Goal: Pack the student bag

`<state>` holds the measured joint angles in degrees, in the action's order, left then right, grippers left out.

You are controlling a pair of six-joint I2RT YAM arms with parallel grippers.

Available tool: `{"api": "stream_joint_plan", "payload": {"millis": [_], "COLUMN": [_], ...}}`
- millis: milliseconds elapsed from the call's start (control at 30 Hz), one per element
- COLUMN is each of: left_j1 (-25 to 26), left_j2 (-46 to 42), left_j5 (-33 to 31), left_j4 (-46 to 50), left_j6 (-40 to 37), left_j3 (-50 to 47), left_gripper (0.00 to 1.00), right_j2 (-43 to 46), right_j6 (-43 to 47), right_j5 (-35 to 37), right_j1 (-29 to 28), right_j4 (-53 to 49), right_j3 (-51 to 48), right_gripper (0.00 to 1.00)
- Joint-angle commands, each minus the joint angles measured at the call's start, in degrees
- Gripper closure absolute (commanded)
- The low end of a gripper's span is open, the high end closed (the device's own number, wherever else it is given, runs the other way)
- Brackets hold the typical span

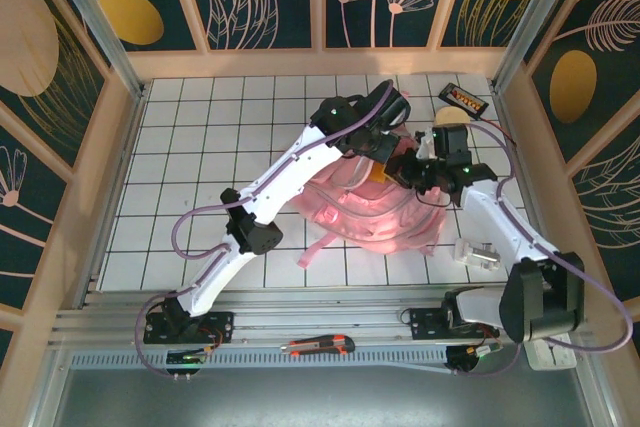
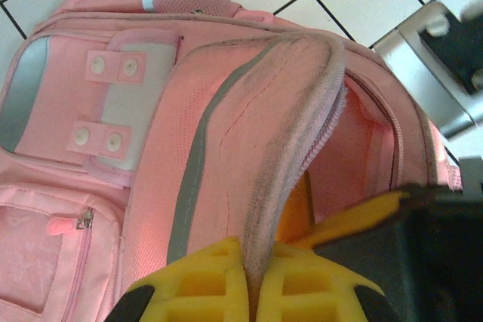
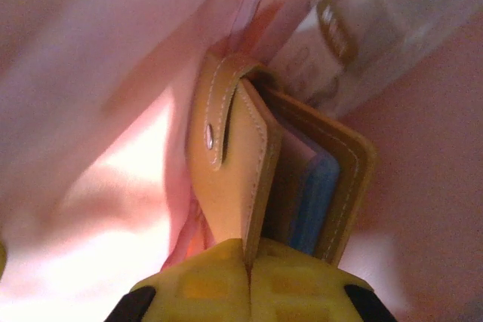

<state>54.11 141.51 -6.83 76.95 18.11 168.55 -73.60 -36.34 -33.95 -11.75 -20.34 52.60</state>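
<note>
1. Right of the middle of the white gridded surface point(image 1: 200, 127): student bag point(image 1: 365, 219), lying flat, opening at its far-right end.
2. Clamped shut on the bag's zip-edged flap point(image 2: 302, 111): left pincer point(image 2: 253, 277), lifting the mouth wide.
3. Closed on one cover of a tan wallet point(image 3: 241, 171): right pincer point(image 3: 249, 262), reaching inside the pink lining beside a clear printed wrapper point(image 3: 347, 35).
4. Likely hazard: losing the thin bite on the flap under a harder pull, dropping the mouth onto the right pincer.
5. Also possible: catching the wallet's snap tab point(image 3: 215, 122) on the lining during withdrawal, or letting go too near the rim and tipping the wallet back out.
6. Cramped between the two pincers over the opening; plenty of bare tiles left of and beyond the bag; black-and-orange packet point(image 1: 465, 99) close by near the far-right corner.
</note>
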Motion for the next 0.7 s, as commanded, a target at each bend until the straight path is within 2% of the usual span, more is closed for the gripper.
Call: {"api": "stream_joint_plan", "payload": {"millis": [0, 33, 67, 100, 133, 167, 400, 567, 667], "left_j1": [0.1, 0.0, 0.1, 0.1, 0.1, 0.1, -0.4, -0.9, -1.9], "left_j2": [-0.4, 0.0, 0.5, 0.7, 0.9, 0.9, 0.4, -1.0, -2.6], "left_j5": [-0.1, -0.4, -0.5, -0.7, -1.0, -1.2, -5.7, -7.9, -7.3], "left_j4": [-1.8, -1.4, -1.2, -1.1, -1.0, -1.1, 2.2, 2.3, 2.4], "left_j6": [1.5, 1.8, 2.2, 2.5, 2.9, 3.1, 6.6, 11.4, 14.0], "left_j3": [3.8, 3.8, 3.9, 3.8, 3.9, 3.9, 3.9, 0.5, -4.6], "left_gripper": [1.00, 1.00, 1.00, 0.94, 0.77, 0.67, 0.49, 0.41, 0.38], "right_j2": [-2.8, -2.9, -2.4, -1.7, -0.4, 1.1, 14.4, 21.2, 23.3], "right_j6": [4.9, 5.4, 5.9, 6.2, 6.5, 6.7, 5.7, 5.5, 3.6], "right_j5": [3.5, 4.6, 5.3, 6.0, 7.2, 8.0, 13.4, 12.2, 8.1], "right_j1": [1.0, 1.1, 1.2, 1.3, 1.4, 1.8, 6.0, 7.4, 7.4], "right_j4": [1.6, 0.5, -0.4, -1.3, -2.7, -4.2, -18.8, -23.5, -23.4], "right_j3": [5.5, 6.8, 7.6, 8.0, 8.4, 8.5, 6.4, 3.2, 1.3], "right_gripper": [0.66, 0.53, 0.47, 0.44, 0.40, 0.38, 0.38, 0.38, 0.41]}}
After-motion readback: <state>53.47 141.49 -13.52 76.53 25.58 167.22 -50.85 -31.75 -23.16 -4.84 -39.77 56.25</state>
